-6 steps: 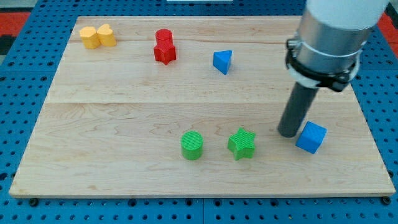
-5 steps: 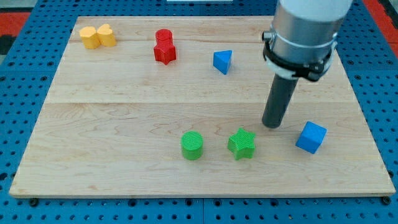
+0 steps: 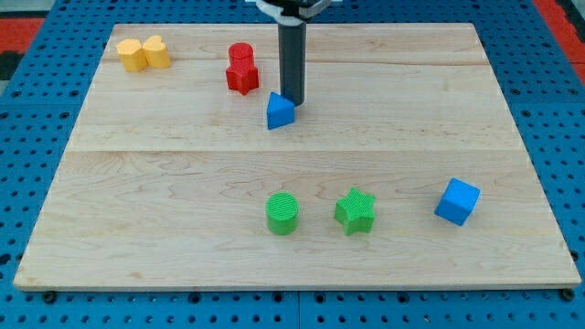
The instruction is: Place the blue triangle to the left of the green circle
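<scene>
In the one camera view, I am looking down on a pale wooden surface (image 3: 137, 137) that is resting on a blue pegboard (image 3: 567, 110). My end effector is only a straight dark rod with nothing to open or close and no hold on anything; my tip (image 3: 292, 99) is pressing down on the surface right against the upper right side of the blue triangle (image 3: 280, 111), touching it or very nearly so. That triangle is sitting in the upper middle of the surface, just below and to the right of the red star (image 3: 242, 78), which is lying against a red cylinder (image 3: 240, 53) above it. The green circle (image 3: 282, 213) is standing well below the triangle, almost straight under it toward the view's bottom, so the triangle is lying above the circle and not to its left. A green star (image 3: 355, 211) is sitting near the circle's right side, apart from it, and a blue cube (image 3: 457, 201) is lying farther to the right. Two yellow blocks (image 3: 143, 53) are touching each other in the top left corner.
</scene>
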Tool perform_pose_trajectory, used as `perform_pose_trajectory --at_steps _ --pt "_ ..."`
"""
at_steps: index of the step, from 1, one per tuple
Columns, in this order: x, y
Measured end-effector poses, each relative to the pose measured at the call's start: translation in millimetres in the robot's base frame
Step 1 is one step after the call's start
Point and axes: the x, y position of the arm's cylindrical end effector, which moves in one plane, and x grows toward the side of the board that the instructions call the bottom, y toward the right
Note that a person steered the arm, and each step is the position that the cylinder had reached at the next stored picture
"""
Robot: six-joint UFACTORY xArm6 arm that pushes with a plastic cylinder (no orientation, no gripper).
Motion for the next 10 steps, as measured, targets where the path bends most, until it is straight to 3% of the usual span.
perform_pose_trajectory --at_steps 2,3,4,5,6,8,10 --pt "22.3 -80.2" --pt "48.3 -78.5" --pt "4.2 -74.8" --pt "10.5 -21.6" --pt "39.9 -23.4" --pt "66.1 -100.9" --pt "87.6 -131.6"
